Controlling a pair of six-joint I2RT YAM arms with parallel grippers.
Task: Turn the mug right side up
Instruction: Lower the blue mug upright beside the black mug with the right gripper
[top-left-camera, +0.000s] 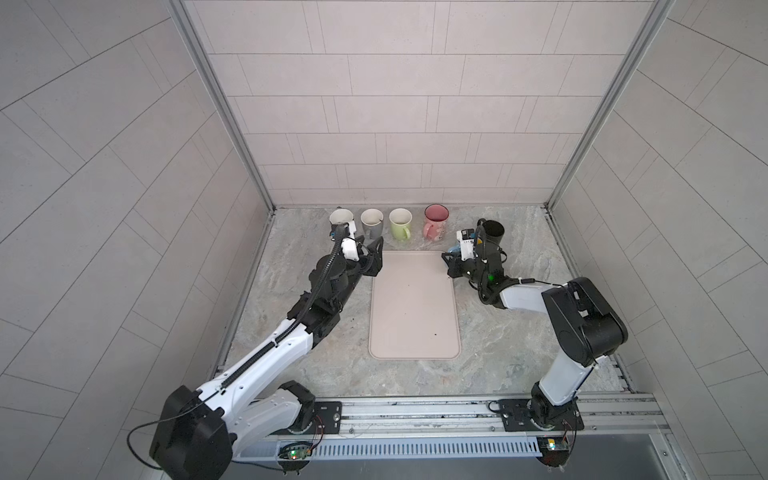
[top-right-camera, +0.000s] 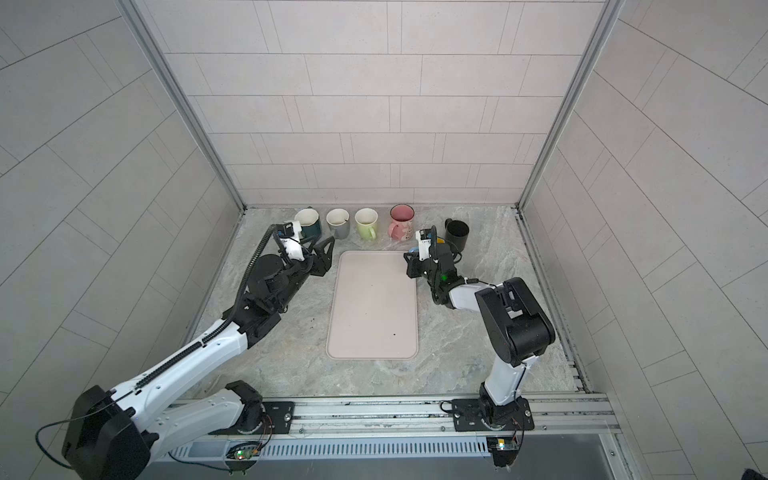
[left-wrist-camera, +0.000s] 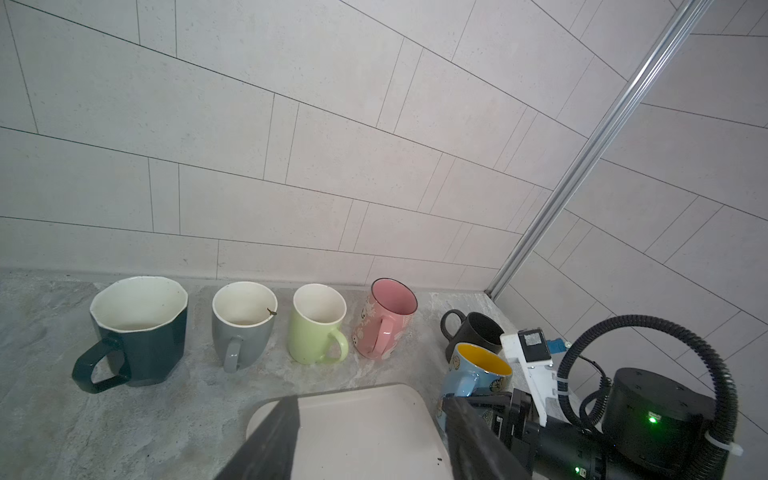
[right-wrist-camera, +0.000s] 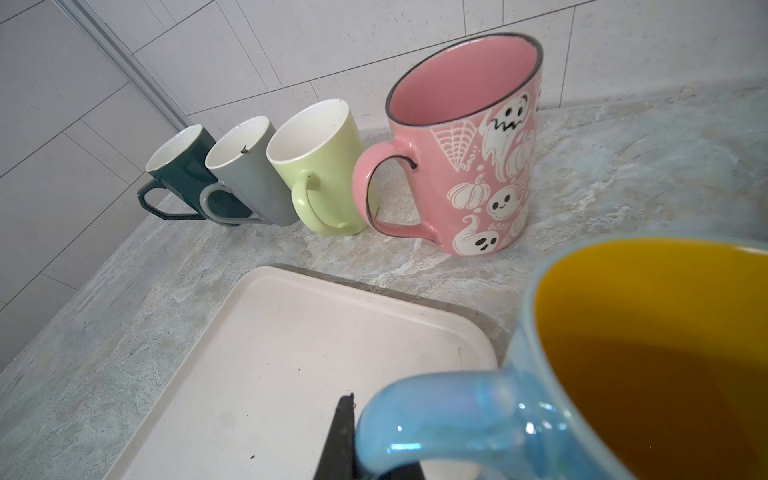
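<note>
1. A marbled stone counter fills the floor of a tiled booth.
2. The left arm and right arm reach in from the near rail, one on each side of the middle.
3. A beige tray lies flat in the centre of the counter, with a few dark specks on it.
4. Four mugs stand mouth up in a row along the back wall: a dark green mug, a grey mug, a light green mug and a pink mug (the pink one carries ghosts and pumpkins).
5. A black mug stands mouth up to the right of the row, apart from the pink one.
6. The blue mug, yellow inside, sits mouth up and slightly tilted at the tray's far right corner, just in front of the black mug; whether its base touches the counter cannot be told.
7. The right gripper has its jaws closed on the blue mug's handle.
8. The left gripper hangs near the tray's far left corner, jaws apart and holding nothing.
</note>
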